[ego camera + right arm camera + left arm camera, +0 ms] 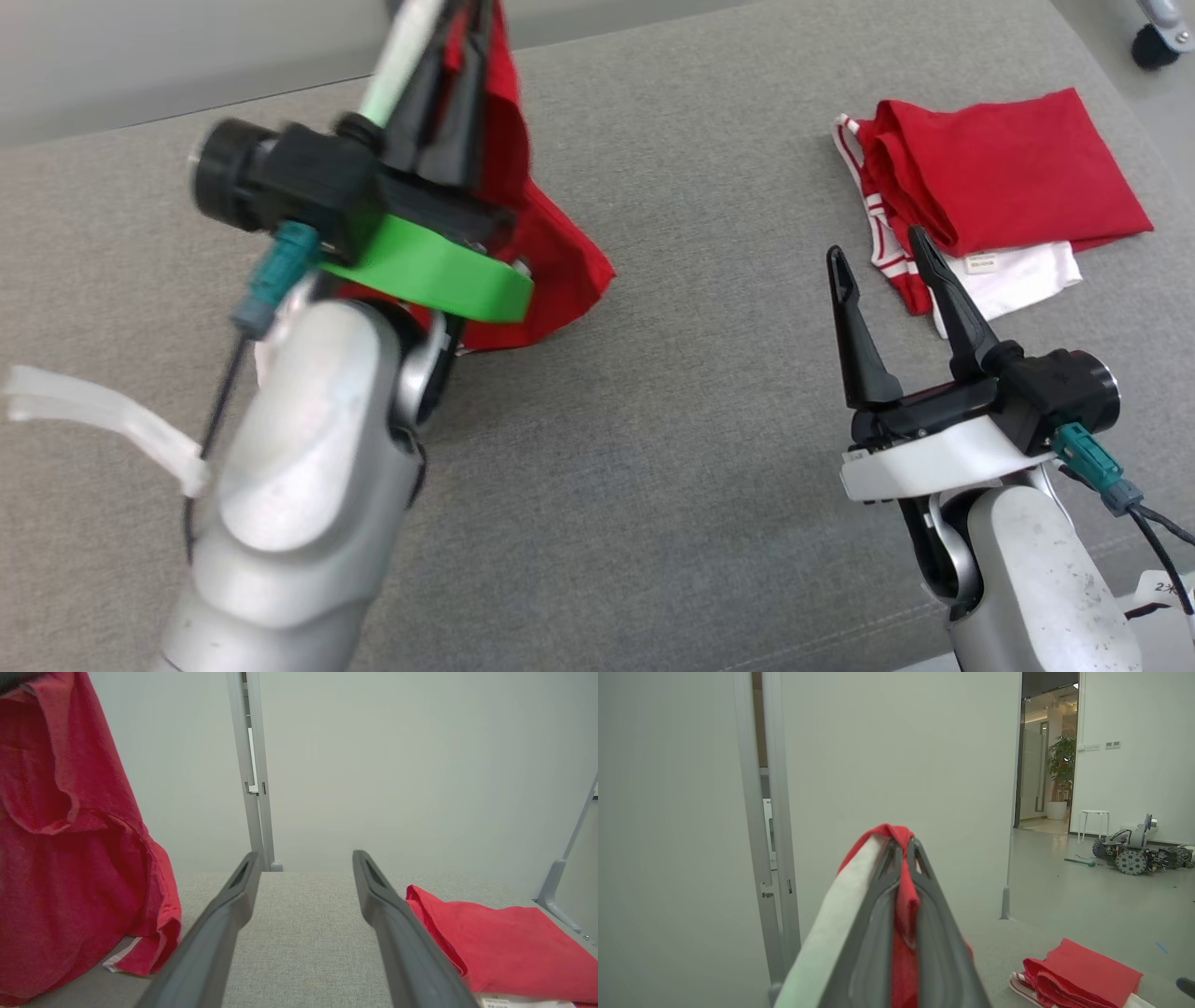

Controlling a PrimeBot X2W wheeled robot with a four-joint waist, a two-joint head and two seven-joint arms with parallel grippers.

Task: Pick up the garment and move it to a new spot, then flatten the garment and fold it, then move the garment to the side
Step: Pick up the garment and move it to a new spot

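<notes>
My left end effector (902,845) is shut tight on the red garment (551,252). It holds a bunched bit of it up in the air. The garment hangs down, and its bottom edge touches the grey bench (700,420) on my left side. My right end effector (876,245) is wide open with nothing in it. It is low over the bench, just beside a folded pile of red and white clothes (1018,168) on my right.
</notes>
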